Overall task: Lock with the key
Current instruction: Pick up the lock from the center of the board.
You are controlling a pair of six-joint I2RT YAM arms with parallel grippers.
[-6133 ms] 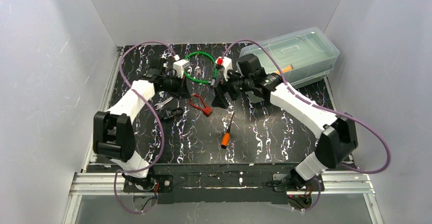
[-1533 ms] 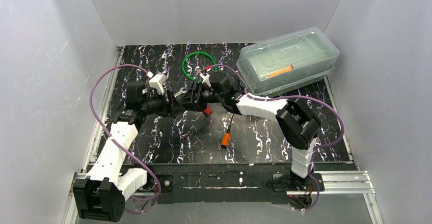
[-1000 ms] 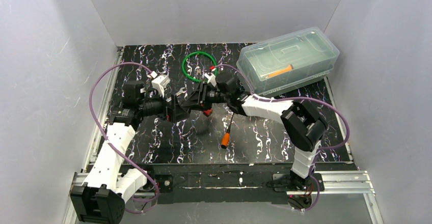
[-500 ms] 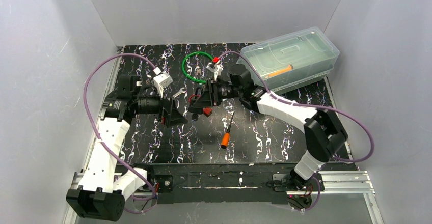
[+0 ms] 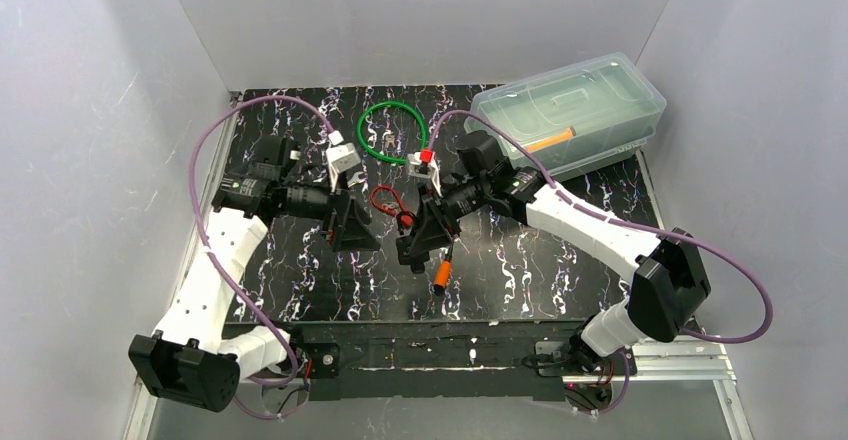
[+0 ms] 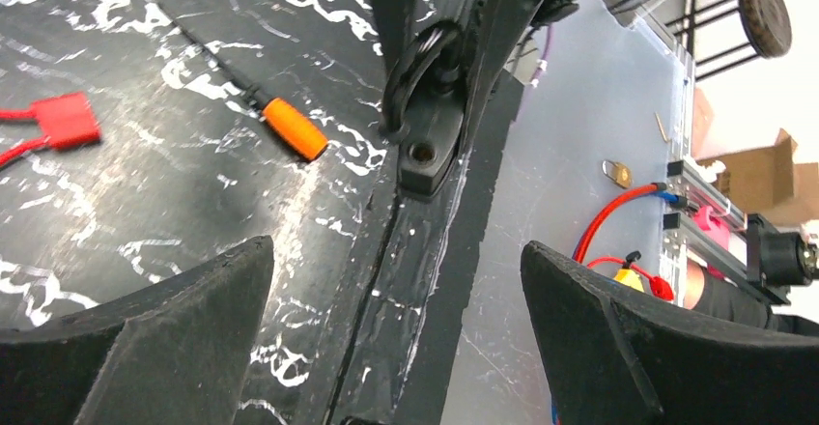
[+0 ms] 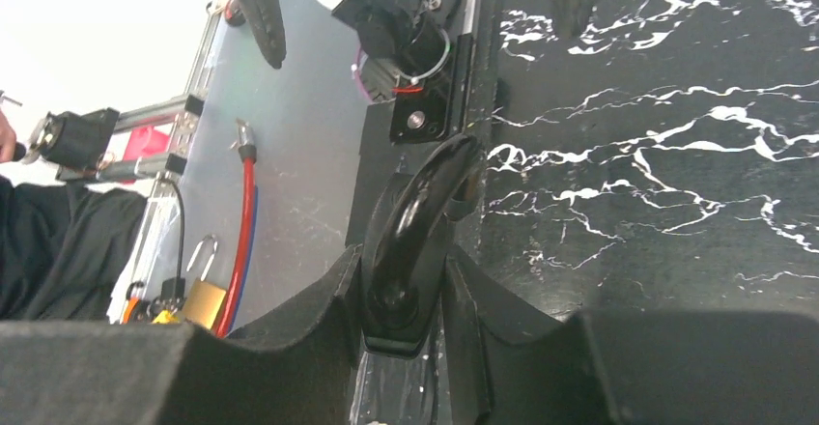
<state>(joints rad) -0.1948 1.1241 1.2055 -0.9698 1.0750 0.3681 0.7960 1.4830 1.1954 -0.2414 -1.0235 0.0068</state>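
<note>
A black padlock [image 7: 417,214] with a black shackle sits between the fingers of my right gripper [image 7: 406,263], which is shut on its body. In the top view that gripper [image 5: 415,247] points down toward the table's near side, just left of the screwdriver. The left wrist view shows the same padlock [image 6: 425,145] from its end, empty shackle hole facing the camera. My left gripper [image 6: 396,251] is open with nothing between its fingers; it hangs [image 5: 350,225] to the left of the right one, a short gap apart. Keys show on the table inside the green cable ring.
An orange-handled screwdriver [image 5: 443,270] lies just under the right gripper. A red tag with a red loop [image 5: 390,205] lies between the arms, a green cable ring [image 5: 390,130] behind it. A clear lidded box [image 5: 565,115] stands at the back right.
My right gripper has swung from pointing left to pointing down and forward, carrying the padlock toward the near edge. The left gripper has shifted slightly right and stays open.
</note>
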